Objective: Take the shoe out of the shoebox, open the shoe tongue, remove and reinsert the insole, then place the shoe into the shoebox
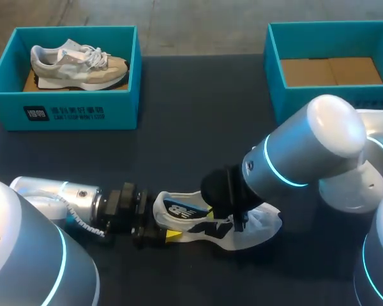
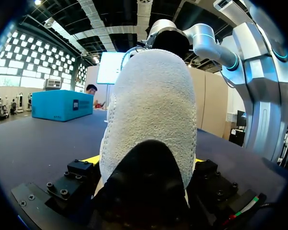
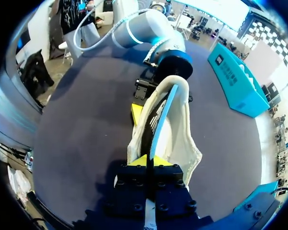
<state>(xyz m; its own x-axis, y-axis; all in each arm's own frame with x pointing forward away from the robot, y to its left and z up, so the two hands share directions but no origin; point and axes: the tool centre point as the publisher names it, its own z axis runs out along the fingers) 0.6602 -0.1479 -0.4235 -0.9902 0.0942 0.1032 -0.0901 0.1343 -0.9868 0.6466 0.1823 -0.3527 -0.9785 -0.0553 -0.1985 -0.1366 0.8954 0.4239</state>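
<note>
Quick status from my end. My left claw [image 1: 159, 223] is clamped on the heel of the shoe [image 1: 249, 226], 1 yellow tip on each side. From that wrist, the heel is a bumpy white knit with a smooth black patch low down.

My right claw [image 3: 149, 161] is pinched tight on the insole [image 3: 159, 122]. It's a thin blue sheet, seen edge-on from that wrist, standing up out of the shoe's opening. From overhead its face is dark blue with a white logo printed on it.

The shoe lies on the dark matte table [image 1: 198, 127] at about 6 o'clock, heel toward 9 and toe toward 3. It's white mesh with black bits along the side.

There are 2 teal boxes at the far edge. The left box [image 1: 121, 108] sits at about 10 o'clock, with dark print and a small dark logo block on its front wall. It holds a second sneaker [image 1: 76, 60], cream and grey with white laces. The right box [image 1: 274, 57] is at about 2 o'clock, with brown cardboard showing on its floor and faint print on its front.
</note>
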